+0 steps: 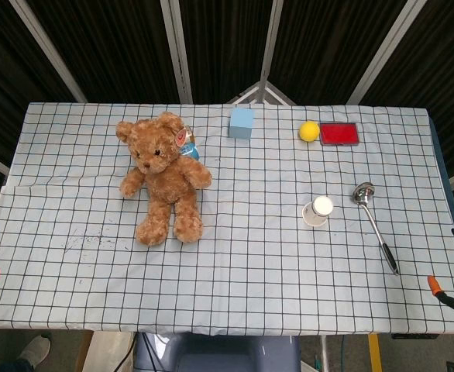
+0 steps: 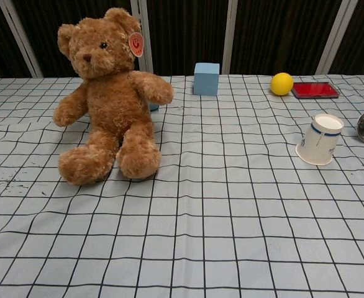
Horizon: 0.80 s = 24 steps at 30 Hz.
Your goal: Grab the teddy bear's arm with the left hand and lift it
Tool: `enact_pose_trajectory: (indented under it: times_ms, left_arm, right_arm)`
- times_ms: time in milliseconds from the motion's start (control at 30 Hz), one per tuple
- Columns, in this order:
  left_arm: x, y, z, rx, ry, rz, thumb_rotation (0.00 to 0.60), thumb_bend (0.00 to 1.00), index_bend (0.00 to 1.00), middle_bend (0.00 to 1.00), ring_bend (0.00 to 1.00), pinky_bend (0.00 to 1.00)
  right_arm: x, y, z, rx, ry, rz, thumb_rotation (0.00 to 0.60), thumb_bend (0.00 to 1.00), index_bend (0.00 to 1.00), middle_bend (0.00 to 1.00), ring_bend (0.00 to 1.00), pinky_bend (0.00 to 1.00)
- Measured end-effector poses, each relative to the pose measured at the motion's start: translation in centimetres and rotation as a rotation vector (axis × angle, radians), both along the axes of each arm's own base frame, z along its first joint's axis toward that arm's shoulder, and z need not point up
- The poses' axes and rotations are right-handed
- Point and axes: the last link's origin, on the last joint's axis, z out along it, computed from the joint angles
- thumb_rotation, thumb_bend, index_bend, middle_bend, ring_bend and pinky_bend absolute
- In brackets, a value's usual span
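A brown teddy bear point(image 1: 165, 177) sits upright on the checked tablecloth at the left of the table, legs stretched toward the near edge. In the chest view the teddy bear point(image 2: 109, 99) fills the upper left, both arms spread out to its sides and a round tag on one ear. Nothing touches it. Both hands show only in the head view.
A light blue block point(image 1: 242, 122) stands behind the bear, to the right. A yellow ball point(image 1: 309, 130) and a red flat case point(image 1: 338, 133) lie at the back right. A white paper cup point(image 1: 318, 210) stands upside down beside a metal ladle point(image 1: 373, 221). My grippers' orange tips hover by the table's near corners.
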Motion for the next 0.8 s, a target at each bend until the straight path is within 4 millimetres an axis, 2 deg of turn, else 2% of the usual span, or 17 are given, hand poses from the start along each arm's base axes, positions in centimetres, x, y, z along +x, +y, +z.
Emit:
enact_pose_trajectory:
  times_ms: [433,800]
  left_arm:
    - [0.3,-0.1,0.0,-0.006,-0.010,-0.017,0.600,0.35,0.23,0.09,0.00,0.00]
    - [-0.9,1.0,-0.9,-0.099,-0.092,0.032,0.600,0.34,0.22,0.09,0.00,0.00]
  right_arm:
    - [0.2,0.2,0.1,-0.005,0.004,0.006,0.600,0.25,0.12,0.02,0.06,0.00]
    - [0.2,0.1,-0.2,0.014,0.005,0.008,0.600,0.25,0.12,0.02,0.06,0.00]
